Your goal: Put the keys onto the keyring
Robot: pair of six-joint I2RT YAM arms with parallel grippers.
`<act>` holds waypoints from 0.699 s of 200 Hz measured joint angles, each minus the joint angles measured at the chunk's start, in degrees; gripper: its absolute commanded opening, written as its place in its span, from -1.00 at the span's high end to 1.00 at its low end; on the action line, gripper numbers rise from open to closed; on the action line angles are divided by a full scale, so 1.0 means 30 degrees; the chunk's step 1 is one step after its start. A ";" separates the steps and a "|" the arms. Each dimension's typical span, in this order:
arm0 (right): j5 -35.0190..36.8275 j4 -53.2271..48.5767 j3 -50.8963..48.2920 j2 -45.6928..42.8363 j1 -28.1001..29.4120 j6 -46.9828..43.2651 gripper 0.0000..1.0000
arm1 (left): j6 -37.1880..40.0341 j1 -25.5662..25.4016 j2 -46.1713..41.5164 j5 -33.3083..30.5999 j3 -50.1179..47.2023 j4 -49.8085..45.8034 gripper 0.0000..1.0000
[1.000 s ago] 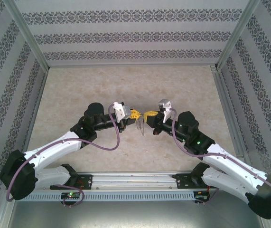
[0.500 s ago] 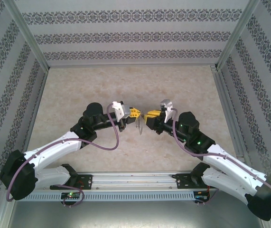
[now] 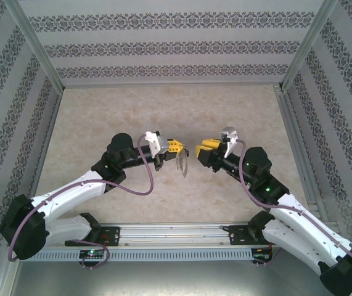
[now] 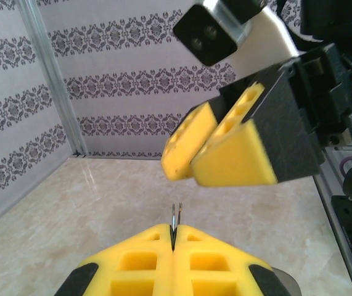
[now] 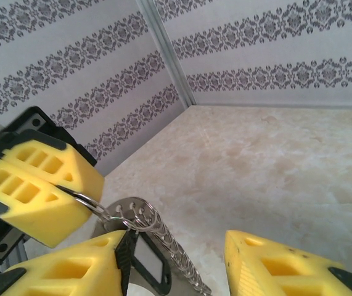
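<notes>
Keyring [image 3: 184, 163] position: centre of the top external view, hanging clear above the worktop [image 3: 163, 105] from the left claw [image 3: 178, 147]. We see a flat grey elongated loop, long axis running down the frame, with a fine jagged fringe along one side.

Left claw: clenched on the keyring. In the left wrist view its yellow fingers [image 4: 132, 262] meet at bottom centre with their faces pressed together, and the keyring [image 4: 176, 217] shows as two thin metal edges standing up out of the seam.

Right claw [image 3: 200, 147]: released, grasping nothing. In the top external view it sits just right of the keyring, pointing at the left claw, with a narrow gap between them. In the right wrist view its two fingers [image 5: 71, 268] occupy the lower left and lower right corners with a wide space between them. The keyring [image 5: 163, 243] hangs in that space, close to the lower-left finger; we cannot tell whether they touch. The left claw [image 5: 86, 198] grips the keyring's upper end at the left edge of that frame
</notes>
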 measured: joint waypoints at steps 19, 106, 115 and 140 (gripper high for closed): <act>-0.0131 0.0095 0.0000 0.0430 -0.0029 0.0197 0.11 | -0.0240 0.0000 0.0153 0.0146 -0.0029 0.0379 1.00; -0.0386 0.1020 -0.0015 0.0430 -0.0874 0.1217 0.04 | -0.3621 0.0605 0.2186 0.1894 -0.0692 0.3592 1.00; -0.0444 0.1246 -0.0066 0.0437 -0.0874 0.1355 0.04 | -0.4211 0.0692 0.2616 0.2135 -0.0940 0.4248 1.00; -0.0918 0.1843 -0.0393 0.0568 -0.1078 0.1727 0.04 | -0.5850 0.1020 0.3665 0.2783 -0.1668 0.6302 1.00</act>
